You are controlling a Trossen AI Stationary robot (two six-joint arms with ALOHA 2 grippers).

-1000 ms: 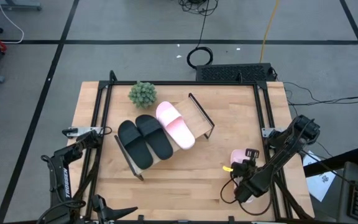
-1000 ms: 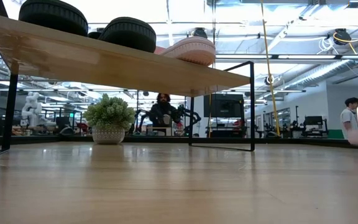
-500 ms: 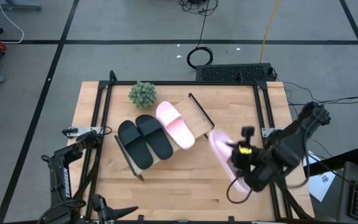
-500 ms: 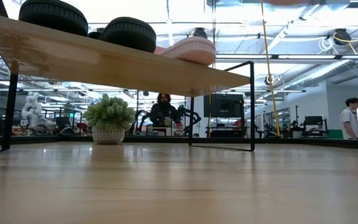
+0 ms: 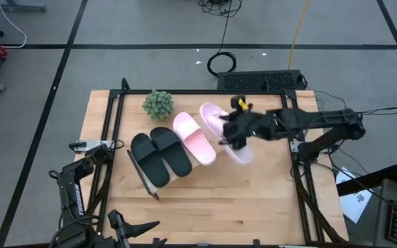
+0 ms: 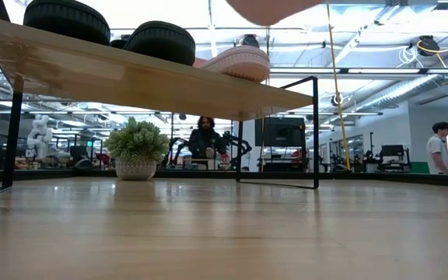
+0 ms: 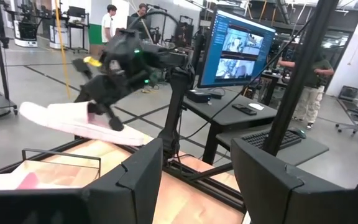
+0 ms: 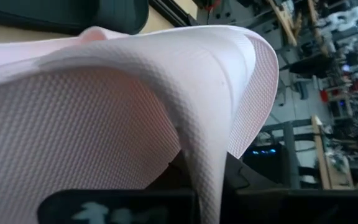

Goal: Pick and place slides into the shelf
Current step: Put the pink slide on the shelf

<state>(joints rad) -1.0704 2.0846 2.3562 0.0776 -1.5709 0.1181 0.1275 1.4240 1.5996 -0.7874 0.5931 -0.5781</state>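
Observation:
Two black slides (image 5: 143, 158) (image 5: 171, 150) and one pink slide (image 5: 194, 138) rest soles down on the shelf (image 5: 156, 184), a light-wood board on black wire end frames. My right gripper (image 5: 234, 131) is shut on a second pink slide (image 5: 245, 153) and holds it in the air over the shelf's right end; the low view shows that slide's underside (image 6: 271, 8) at the very top. My left gripper (image 7: 194, 180) stands open at the table's near left corner (image 5: 131, 229), nothing between its fingers. My right gripper holds the pink slide by its wide strap (image 8: 197, 155), which fills the wrist view and hides the fingertips. In the left wrist view the fingers (image 7: 107, 115) come at it slanting down from the right. The slide (image 7: 55, 118) hangs lifted clear, nearly level, tilted a little.
A small potted plant (image 5: 158, 103) stands at the far left beside the shelf. A black frame (image 5: 291, 138) runs along the table's edges, and a dark keyboard-like box (image 5: 260, 80) sits at the far edge. Bare wood lies in front of the shelf.
My right gripper has risen from the table's near right corner and swung toward the far edge and left, to above the shelf's right end, rolling its wrist on the way. The pink slide has come up off the table with it and now hangs clear.

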